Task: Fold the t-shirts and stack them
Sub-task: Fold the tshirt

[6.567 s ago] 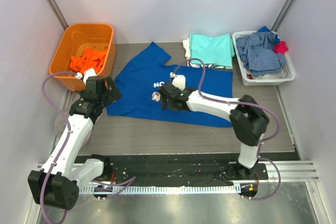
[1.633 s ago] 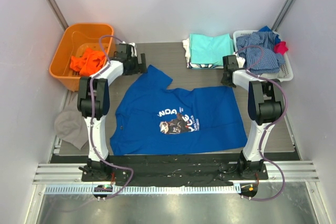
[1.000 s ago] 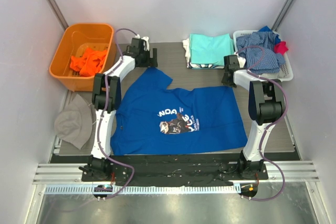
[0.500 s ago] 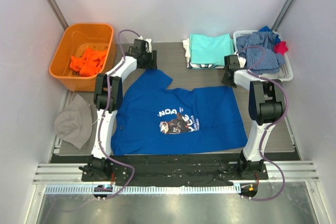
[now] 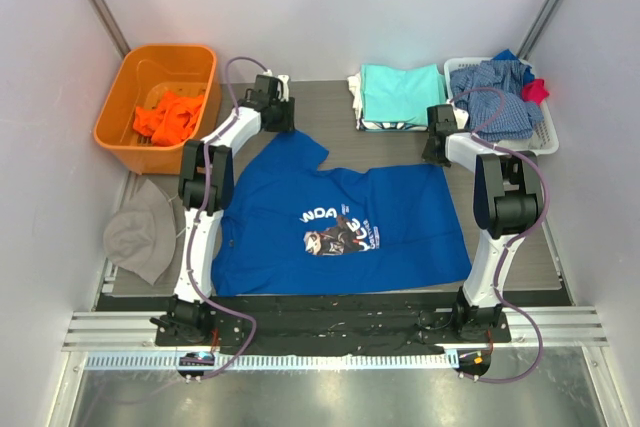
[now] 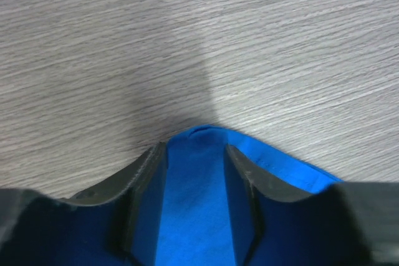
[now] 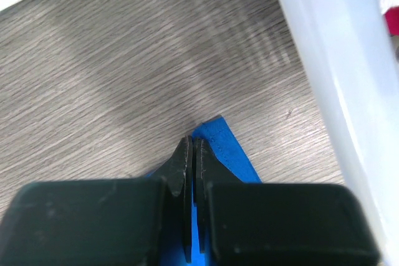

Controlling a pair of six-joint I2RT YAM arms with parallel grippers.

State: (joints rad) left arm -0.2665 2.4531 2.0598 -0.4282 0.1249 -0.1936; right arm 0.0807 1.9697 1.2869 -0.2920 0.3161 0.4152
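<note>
A royal blue t-shirt (image 5: 340, 217) lies spread flat on the table, print up. My left gripper (image 5: 284, 127) is at the tip of its far left sleeve. In the left wrist view its jaws (image 6: 193, 147) stand apart, with the blue sleeve cloth (image 6: 193, 191) lying between the fingers (image 6: 148, 169). My right gripper (image 5: 432, 155) is at the shirt's far right corner. In the right wrist view it (image 7: 194, 142) is shut on that blue corner (image 7: 235, 152). A folded aqua t-shirt (image 5: 402, 95) lies on a stack at the back. An orange t-shirt (image 5: 168, 115) sits in the orange bin (image 5: 118, 99).
A white basket (image 5: 505, 152) at the back right holds a blue-and-white checked garment (image 5: 495, 99) and a small red cloth (image 5: 536, 89). Its wall (image 7: 330, 60) is close to my right gripper. A grey cloth (image 5: 135, 237) lies at the table's left edge.
The left gripper's jaws have narrowed around the sleeve tip. The right arm has moved to the shirt's far right corner, and the shirt is now spread flat.
</note>
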